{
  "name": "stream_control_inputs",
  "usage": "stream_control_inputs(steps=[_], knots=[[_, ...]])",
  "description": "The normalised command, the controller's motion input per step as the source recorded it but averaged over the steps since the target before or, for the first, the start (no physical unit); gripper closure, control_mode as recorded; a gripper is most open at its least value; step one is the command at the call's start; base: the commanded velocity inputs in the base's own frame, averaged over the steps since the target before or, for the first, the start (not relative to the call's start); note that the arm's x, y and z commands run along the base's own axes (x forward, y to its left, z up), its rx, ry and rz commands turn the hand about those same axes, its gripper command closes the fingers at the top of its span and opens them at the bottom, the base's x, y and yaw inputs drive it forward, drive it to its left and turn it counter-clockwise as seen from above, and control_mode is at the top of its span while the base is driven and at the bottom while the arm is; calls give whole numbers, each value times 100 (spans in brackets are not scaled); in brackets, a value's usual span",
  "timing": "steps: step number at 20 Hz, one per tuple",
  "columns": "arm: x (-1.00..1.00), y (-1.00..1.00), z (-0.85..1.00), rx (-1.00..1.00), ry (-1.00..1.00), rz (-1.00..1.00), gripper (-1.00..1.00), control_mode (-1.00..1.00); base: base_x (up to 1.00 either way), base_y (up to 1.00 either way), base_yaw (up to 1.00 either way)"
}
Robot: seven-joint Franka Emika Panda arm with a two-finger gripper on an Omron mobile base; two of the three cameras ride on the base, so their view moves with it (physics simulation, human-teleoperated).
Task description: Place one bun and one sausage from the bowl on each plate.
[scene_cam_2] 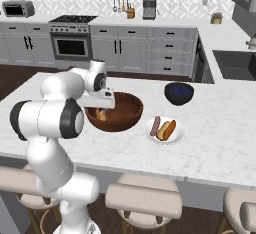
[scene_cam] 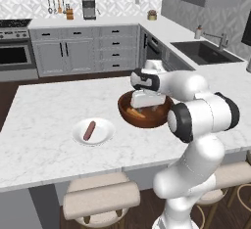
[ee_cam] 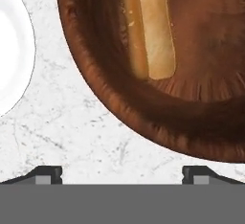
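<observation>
the gripper (ee_cam: 122, 173) hangs wide open and empty over the bowl (ee_cam: 143, 113); the bun (ee_cam: 148, 31) lies lengthwise, away from the fingertips.

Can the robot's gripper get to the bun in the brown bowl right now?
Probably yes. The open gripper hangs above the bowl, and the bun lies uncovered inside.

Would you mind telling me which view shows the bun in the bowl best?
The hand view: the bun lies close and unobstructed inside the bowl. In the left base view most of it shows beside the robot's hand; in the right base view just a pale patch shows beside the arm.
</observation>
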Motion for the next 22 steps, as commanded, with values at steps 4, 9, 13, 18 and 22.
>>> stream_control_inputs(steps=[4, 9, 13, 18, 22], knots=[[60, 0, -34, 21, 0, 41, -100, -100, 0, 0, 0], [67, 0, -27, 20, 0, 32, -100, -100, 0, 0, 0], [20, 0, -34, 13, 0, 12, -100, -100, 0, 0, 0], [0, 4, -36, 6, 0, 0, -100, -100, 0, 0, 0], [5, 15, -11, 2, -1, -4, -100, -100, 0, 0, 0]])
